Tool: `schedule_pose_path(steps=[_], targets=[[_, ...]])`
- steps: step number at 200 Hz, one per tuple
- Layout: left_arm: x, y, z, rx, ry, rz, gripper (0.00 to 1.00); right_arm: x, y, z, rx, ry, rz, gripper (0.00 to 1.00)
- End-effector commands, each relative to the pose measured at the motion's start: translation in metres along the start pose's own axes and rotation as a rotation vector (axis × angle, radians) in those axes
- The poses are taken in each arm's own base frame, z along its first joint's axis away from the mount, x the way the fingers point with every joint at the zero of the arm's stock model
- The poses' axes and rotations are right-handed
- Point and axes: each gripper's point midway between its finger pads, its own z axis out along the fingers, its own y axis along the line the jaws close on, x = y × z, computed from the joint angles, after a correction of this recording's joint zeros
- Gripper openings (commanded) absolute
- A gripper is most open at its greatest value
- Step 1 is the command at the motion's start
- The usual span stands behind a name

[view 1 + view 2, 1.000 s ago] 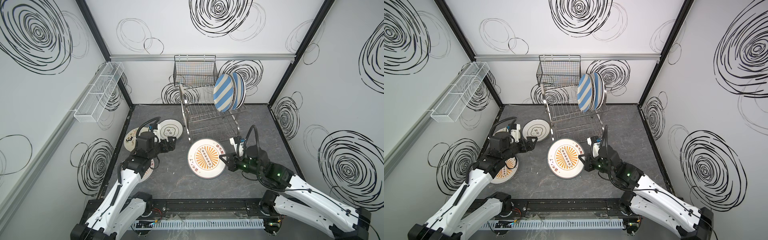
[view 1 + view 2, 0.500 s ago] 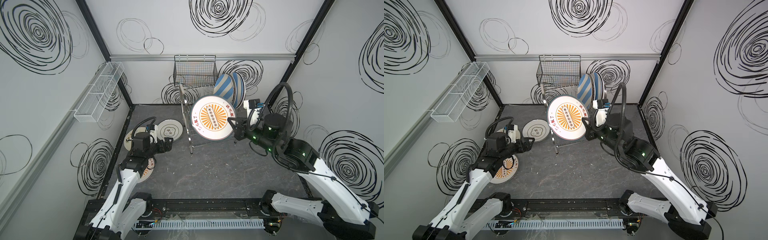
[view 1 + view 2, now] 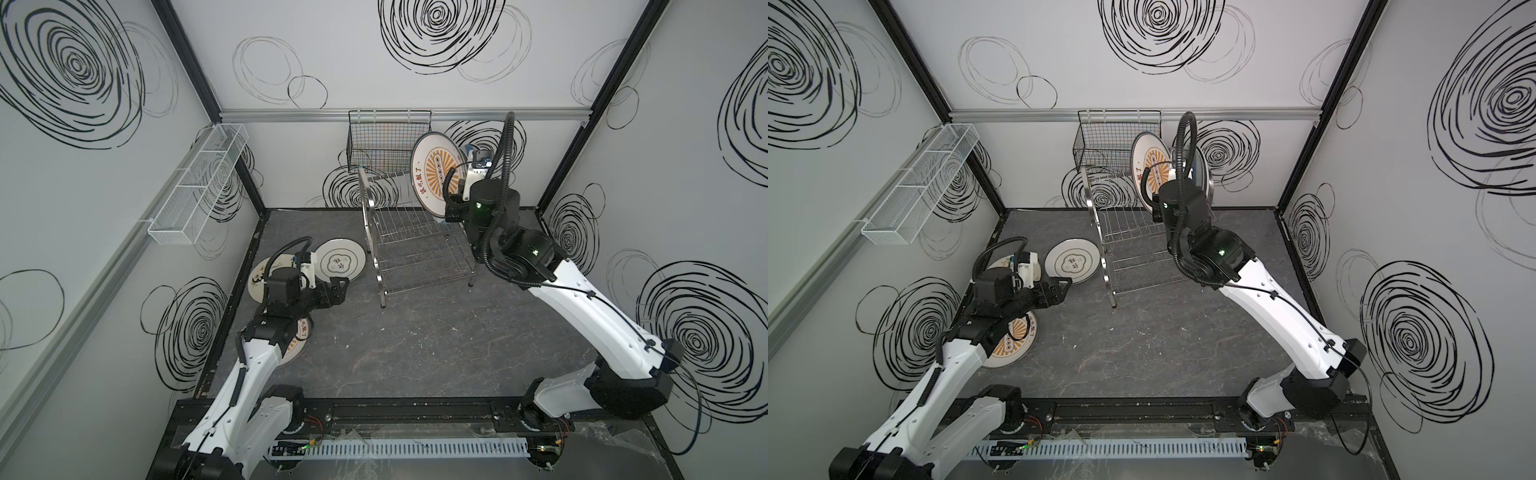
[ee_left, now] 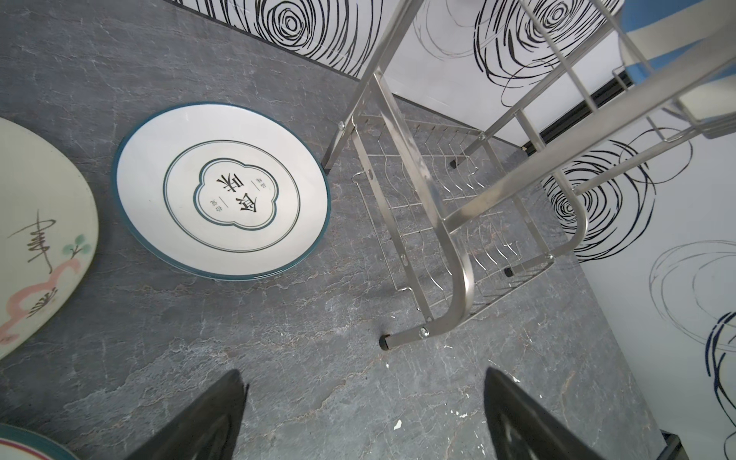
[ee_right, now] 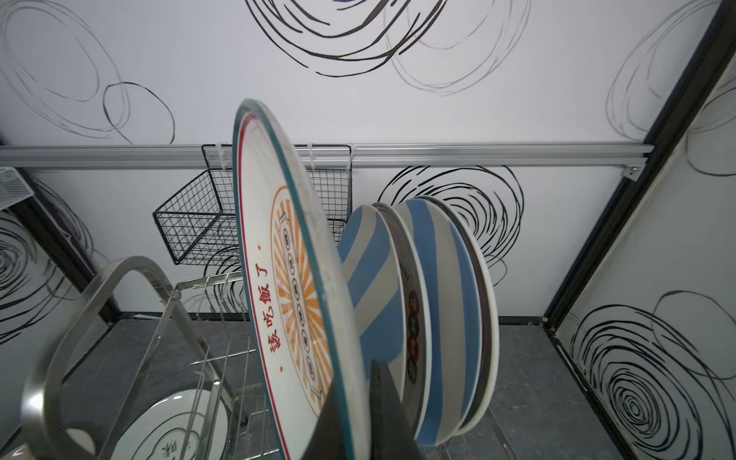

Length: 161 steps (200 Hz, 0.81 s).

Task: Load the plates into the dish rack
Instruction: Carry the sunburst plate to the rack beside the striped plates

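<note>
- Right wrist: right gripper is pinching the orange sunburst plate by its rim, holding it upright over the dish rack.
- In a top view, the plate is held up at 12 o'clock by the dish rack; left gripper is gaping empty at 9 o'clock.
- Plate is likely handling stiff, slick, breakable; the rim is suiting a pinch.

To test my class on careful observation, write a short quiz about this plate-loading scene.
1. True or false: the right pincer is shut on the orange sunburst plate, upright at the dish rack.
2. Fill in: the left pincer is ____ (open/shut).
3. The green-rimmed plate lies: A) in the dish rack; B) flat on the table; C) in the left pincer.
Key: 1 true; 2 open; 3 B.
</note>
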Motion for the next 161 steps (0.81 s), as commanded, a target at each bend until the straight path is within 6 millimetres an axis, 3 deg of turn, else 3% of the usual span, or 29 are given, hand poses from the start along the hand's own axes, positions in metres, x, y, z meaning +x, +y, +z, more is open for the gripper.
schedule_pose_path(steps=[1,81,161], targets=[[-0.007,-0.003,0.001,0.028,-0.030,0.004,0.96,-0.041,-0.018,-0.005,0.133,-0.132,0.050,0.00],[-0.008,-0.004,-0.002,0.028,-0.036,0.009,0.96,-0.036,-0.016,0.008,0.200,-0.181,0.049,0.00],[-0.010,-0.002,-0.003,0.026,-0.043,0.001,0.96,-0.017,0.000,0.037,0.177,-0.143,0.042,0.00]])
